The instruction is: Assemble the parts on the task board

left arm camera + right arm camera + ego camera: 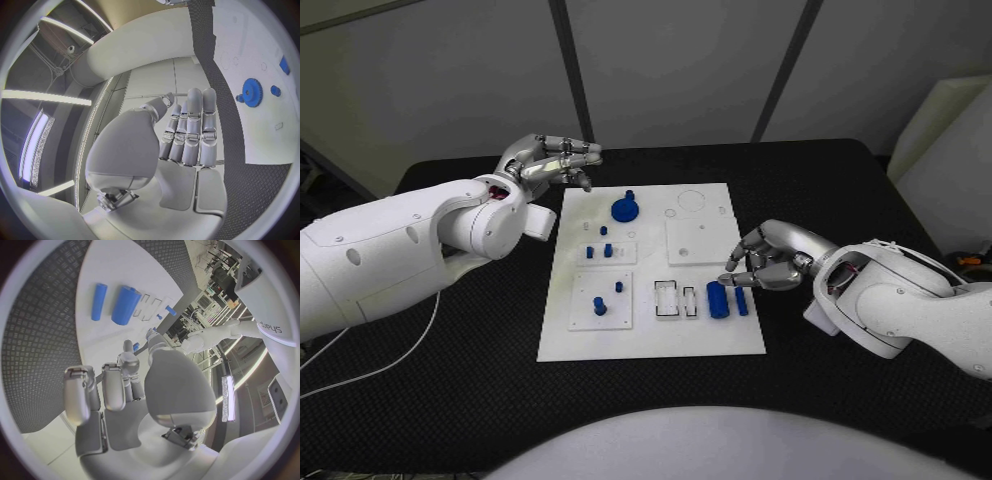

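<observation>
I counted one white board (653, 340), one blue gear (626, 209), two blue cylinders (717, 299); left hand (548, 160) fingers nearly straight and right hand (769, 258) fingers curled, holding nothing.

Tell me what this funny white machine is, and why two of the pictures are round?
It is a robot with two white arms, and each arm ends in a silver hand with fingers. The square picture comes from a camera on its head, looking down at a black table. The round pictures come from cameras at its wrists, behind each hand.

On the table lies a white task board. Small blue parts lie on it: a blue gear at the far end, and two blue cylinders side by side near the right hand.

The left hand is raised by the board's far corner. Neither hand holds anything; only the right has its fingers curled.
</observation>
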Controlling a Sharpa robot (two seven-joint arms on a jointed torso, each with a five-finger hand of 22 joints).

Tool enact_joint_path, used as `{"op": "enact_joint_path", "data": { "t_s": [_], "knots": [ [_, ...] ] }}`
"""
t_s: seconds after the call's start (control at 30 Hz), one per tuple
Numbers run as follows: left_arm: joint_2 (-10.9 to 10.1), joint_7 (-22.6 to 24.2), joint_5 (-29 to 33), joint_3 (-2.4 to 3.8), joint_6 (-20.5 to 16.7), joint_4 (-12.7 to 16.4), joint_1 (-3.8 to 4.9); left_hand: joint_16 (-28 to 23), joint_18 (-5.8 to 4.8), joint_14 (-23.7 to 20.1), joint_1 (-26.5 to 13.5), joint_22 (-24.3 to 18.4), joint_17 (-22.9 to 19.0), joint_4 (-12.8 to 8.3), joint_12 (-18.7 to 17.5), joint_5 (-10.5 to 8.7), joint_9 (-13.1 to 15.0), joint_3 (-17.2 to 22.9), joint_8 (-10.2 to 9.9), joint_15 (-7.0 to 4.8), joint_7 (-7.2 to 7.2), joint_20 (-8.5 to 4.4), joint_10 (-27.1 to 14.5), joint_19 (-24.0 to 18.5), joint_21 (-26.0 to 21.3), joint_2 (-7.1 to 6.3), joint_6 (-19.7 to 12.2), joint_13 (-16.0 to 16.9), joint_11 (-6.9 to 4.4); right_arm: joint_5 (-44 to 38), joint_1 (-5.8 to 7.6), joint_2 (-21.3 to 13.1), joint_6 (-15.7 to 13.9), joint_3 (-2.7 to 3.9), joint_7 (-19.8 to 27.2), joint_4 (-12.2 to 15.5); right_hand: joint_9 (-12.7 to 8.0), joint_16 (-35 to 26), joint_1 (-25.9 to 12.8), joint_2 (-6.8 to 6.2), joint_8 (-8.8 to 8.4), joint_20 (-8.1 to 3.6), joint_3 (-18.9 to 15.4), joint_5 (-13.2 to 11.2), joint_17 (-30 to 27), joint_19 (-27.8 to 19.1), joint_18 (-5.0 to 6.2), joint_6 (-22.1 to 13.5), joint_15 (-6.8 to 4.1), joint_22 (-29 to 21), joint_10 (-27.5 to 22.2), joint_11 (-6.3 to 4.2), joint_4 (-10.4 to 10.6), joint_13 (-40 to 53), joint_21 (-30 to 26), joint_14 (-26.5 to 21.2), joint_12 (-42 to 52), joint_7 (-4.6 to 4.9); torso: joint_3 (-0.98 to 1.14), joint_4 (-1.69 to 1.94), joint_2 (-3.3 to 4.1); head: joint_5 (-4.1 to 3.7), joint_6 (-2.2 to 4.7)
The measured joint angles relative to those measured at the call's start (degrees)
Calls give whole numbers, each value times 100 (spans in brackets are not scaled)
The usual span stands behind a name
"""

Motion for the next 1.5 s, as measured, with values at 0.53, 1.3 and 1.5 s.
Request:
{"op": "enact_joint_path", "data": {
  "t_s": [0.53,1.3,1.5],
  "knots": [
    [-22,-1,0,-1,-1,56,-8,0,0,0,0,1,0,0,0,0,0,0,0,0,0,0,0,0,0,0,0,0,0,-521,-204,167,201,-6,-760,38,281,50,-207,109,260,0,-503,-32,-1,0,1,-169,1,2,1,0,360,219,0,0,92,-29,-11,-17,-3,-105,13],
    [-33,0,0,-2,-2,61,-15,0,0,0,0,-5,-10,-16,0,0,0,-16,0,0,0,0,1,0,0,0,0,0,1,-872,-476,642,341,13,-1046,-246,355,50,-228,88,358,1,-562,-32,-2,0,1,-158,2,2,1,0,372,247,25,1,92,-23,-14,-20,4,-69,-52],
    [-43,0,0,-2,-1,66,-16,0,0,0,0,-5,-10,-16,-1,0,0,-16,0,0,0,0,1,0,0,0,0,0,1,-973,-490,772,321,30,-1068,-331,376,49,-252,111,390,1,-580,19,-3,0,2,-166,2,1,1,0,358,277,25,1,114,-51,-14,-20,5,-63,-68]
  ]
}}
